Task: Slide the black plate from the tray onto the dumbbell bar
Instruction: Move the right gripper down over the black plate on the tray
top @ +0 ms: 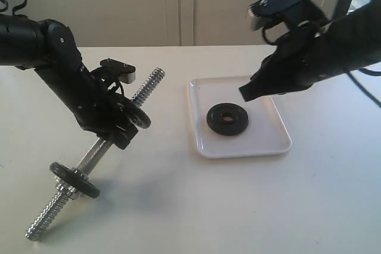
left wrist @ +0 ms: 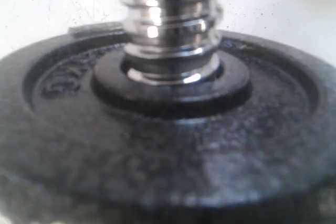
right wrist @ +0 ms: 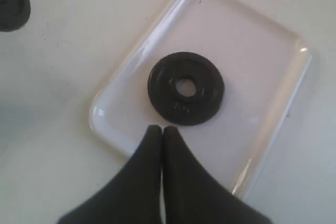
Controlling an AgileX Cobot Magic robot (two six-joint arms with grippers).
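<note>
The black plate (top: 227, 119) (right wrist: 186, 88) lies flat near the middle of the white tray (top: 262, 140) (right wrist: 257, 61). My right gripper (top: 245, 94) (right wrist: 161, 129) hovers over the tray just beside the plate, shut with nothing between its fingers. The dumbbell bar (top: 149, 85) (left wrist: 170, 24) slants across the left of the table, its far threaded end raised. My left gripper (top: 122, 132) is clamped on the bar's middle; its fingers do not show in the left wrist view.
Two other black discs sit on the bar: one (top: 74, 179) near the low end, one (top: 141, 117) (left wrist: 168, 145) right at my left gripper, filling the left wrist view. The white table (top: 196, 206) extends in front of the tray.
</note>
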